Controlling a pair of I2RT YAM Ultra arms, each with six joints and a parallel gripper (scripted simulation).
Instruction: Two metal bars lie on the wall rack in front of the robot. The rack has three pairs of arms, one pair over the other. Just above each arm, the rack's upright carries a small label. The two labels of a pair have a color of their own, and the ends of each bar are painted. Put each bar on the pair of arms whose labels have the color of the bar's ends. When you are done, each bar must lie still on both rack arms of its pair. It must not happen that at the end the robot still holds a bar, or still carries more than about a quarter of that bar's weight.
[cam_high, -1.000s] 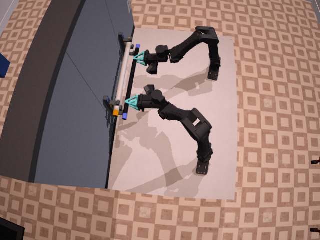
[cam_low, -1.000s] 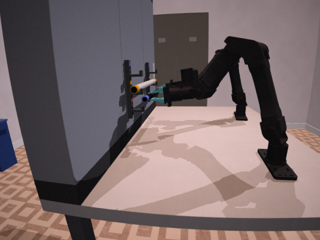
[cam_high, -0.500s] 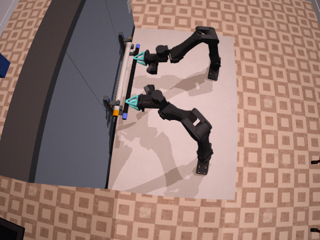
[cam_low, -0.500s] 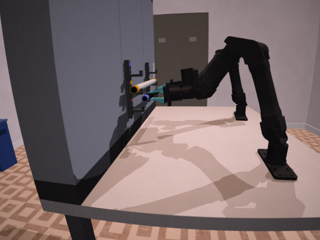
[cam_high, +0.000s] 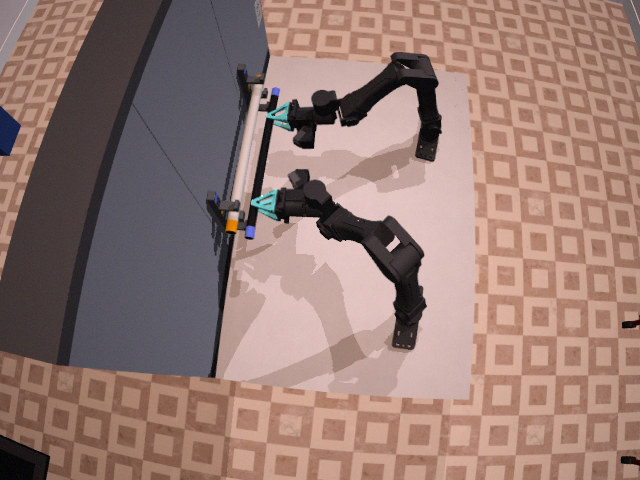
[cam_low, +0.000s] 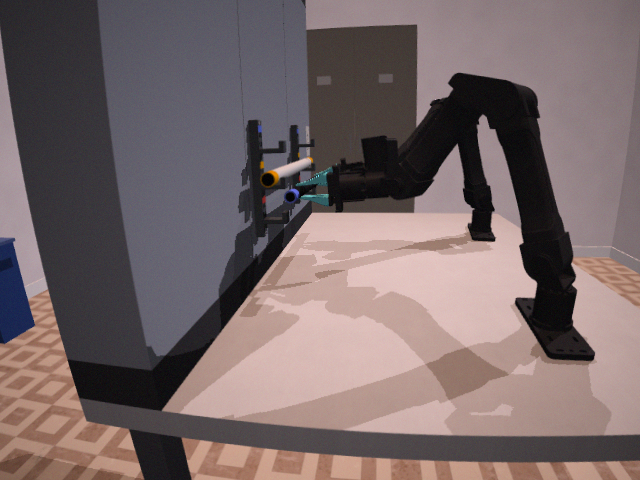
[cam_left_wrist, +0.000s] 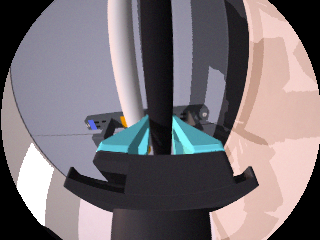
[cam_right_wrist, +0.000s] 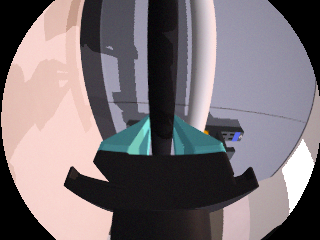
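1. The left gripper (cam_high: 253, 202) (cam_low: 299, 191) (cam_left_wrist: 160, 119), on the near arm in the exterior view, is clamped around the black bar (cam_high: 262, 155) (cam_low: 292, 195) (cam_left_wrist: 157, 60) (cam_right_wrist: 162, 60), close to its near end.
2. The right gripper (cam_high: 268, 115) (cam_right_wrist: 161, 119), on the far arm, grasps the same bar toward its far end.
3. This bar has blue ends and is in front of the wall rack (cam_high: 211, 197) (cam_low: 253, 155) (cam_left_wrist: 107, 120) (cam_right_wrist: 225, 125), to the right of its arms in the top view. At the near end it sits lower than the white bar and above the lowest rack arm.
4. The white bar (cam_high: 244, 149) (cam_low: 292, 169) (cam_left_wrist: 121, 55) (cam_right_wrist: 202, 55) has orange ends and lies on the middle pair of rack arms, left of the black bar.
5. On the near upright, the blue label (cam_low: 260, 129) is uppermost, the yellow-orange label (cam_low: 262, 165) is in the middle and the red label (cam_low: 263, 198) is lowest.
6. The black bar is off the blue-labelled pair; the white bar is on its matching pair.
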